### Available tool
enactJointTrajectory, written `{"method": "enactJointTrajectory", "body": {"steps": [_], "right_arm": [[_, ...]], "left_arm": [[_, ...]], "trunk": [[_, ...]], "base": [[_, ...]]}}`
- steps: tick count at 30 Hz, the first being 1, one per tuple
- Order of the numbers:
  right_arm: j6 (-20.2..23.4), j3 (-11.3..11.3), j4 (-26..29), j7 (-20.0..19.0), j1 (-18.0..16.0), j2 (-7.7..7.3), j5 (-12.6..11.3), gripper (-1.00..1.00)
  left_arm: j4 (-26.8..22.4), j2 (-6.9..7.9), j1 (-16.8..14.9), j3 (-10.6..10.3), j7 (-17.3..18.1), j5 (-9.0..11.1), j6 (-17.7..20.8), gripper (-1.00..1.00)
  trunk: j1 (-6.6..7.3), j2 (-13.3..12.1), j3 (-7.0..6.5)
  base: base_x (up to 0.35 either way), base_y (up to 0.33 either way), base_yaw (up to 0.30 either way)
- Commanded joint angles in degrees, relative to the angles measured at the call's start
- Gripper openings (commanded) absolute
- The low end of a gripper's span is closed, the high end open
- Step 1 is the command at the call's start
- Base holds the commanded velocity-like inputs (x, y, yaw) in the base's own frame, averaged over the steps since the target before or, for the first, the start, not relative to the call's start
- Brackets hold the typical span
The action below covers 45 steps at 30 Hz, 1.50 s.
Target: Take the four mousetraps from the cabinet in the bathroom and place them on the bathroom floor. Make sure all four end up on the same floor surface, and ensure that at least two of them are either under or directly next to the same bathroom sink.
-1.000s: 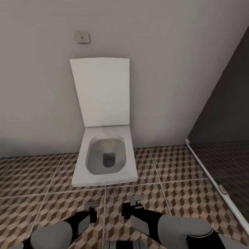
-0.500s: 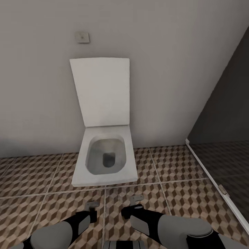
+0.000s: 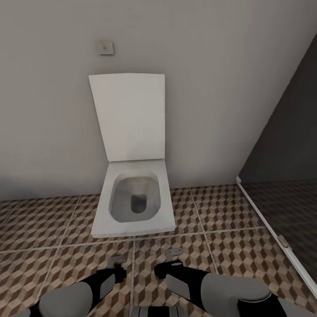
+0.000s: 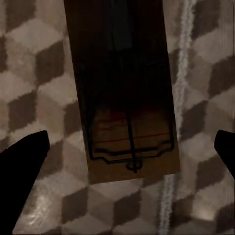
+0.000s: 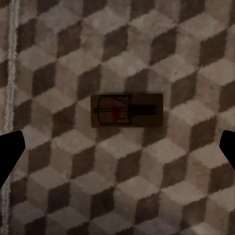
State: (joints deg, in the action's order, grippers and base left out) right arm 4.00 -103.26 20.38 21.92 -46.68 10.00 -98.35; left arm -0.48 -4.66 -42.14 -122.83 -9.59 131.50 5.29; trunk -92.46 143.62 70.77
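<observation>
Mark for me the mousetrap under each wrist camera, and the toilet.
Left mousetrap (image 4: pixel 128 98): left wrist view, middle of its wooden board.
Right mousetrap (image 5: pixel 127 110): right wrist view, centre of the board, lying on the bathroom floor (image 5: pixel 147 186).
Toilet (image 3: pixel 165 207): head view, right side of its white rim.

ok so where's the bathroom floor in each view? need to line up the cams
Head view: the bathroom floor takes the lower part, in front of and beside the toilet.
Left wrist view: it surrounds the close-up mousetrap lying on it.
Right wrist view: cube tiles all around the small-looking mousetrap.
Shared landmark: a pale grout line, though I cannot tell if it is the same line.
</observation>
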Motion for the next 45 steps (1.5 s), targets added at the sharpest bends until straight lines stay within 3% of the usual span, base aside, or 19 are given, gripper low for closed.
{"method": "enactJointTrajectory", "body": {"steps": [1, 23, 45], "right_arm": [[0.2, -0.3, 0.1, 0.3, -0.1, 0.0, 0.0, 1.0], [0.1, -0.2, 0.1, 0.3, -0.1, 0.0, -0.1, 1.0], [0.1, -0.2, 0.1, 0.2, -0.1, 0.0, -0.1, 1.0]], "left_arm": [[-0.1, -0.02, 0.0, -0.5, -0.3, 0.3, 0.0, 1.0], [-0.1, -0.08, 0.0, -0.8, -1.0, -0.4, -1.4, 1.0], [-0.1, -0.16, 0.0, -0.7, -1.0, -0.5, -1.4, 1.0]], "trunk": [[0.01, 0.0, 0.04], [0.01, 0.0, 0.04], [0.01, 0.0, 0.04]], "base": [[0.0, 0.0, 0.0], [-0.017, 0.0, 0.0], [-0.31, 0.0, 0.0]]}}
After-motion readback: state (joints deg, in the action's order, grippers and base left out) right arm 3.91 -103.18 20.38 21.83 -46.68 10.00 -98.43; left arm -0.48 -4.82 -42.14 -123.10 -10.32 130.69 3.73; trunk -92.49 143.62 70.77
